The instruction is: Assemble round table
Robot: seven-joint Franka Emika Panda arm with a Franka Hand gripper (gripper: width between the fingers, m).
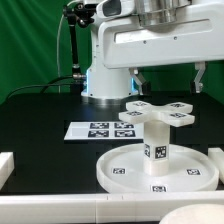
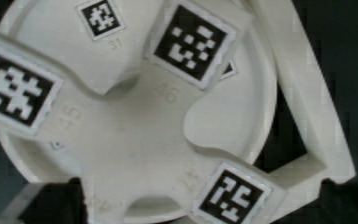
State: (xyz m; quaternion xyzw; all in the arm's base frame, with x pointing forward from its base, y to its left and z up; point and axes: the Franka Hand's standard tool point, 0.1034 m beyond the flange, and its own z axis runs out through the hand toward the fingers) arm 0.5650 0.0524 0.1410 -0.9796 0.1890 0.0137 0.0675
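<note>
The large rimmed round disc lies flat near the table's front. The short thick cylinder leg stands upright on its middle. The cross-shaped four-armed piece sits on top of the leg, tags facing up. My gripper hangs just above the cross piece, its two dark fingers spread wide and holding nothing. The wrist view looks straight down on the cross piece with the disc under it. Both fingers show at the bottom corners in that view.
The marker board lies flat behind the disc, toward the exterior view's left. The robot base stands behind it. A white block sits at the left edge and a white bar runs along the front edge.
</note>
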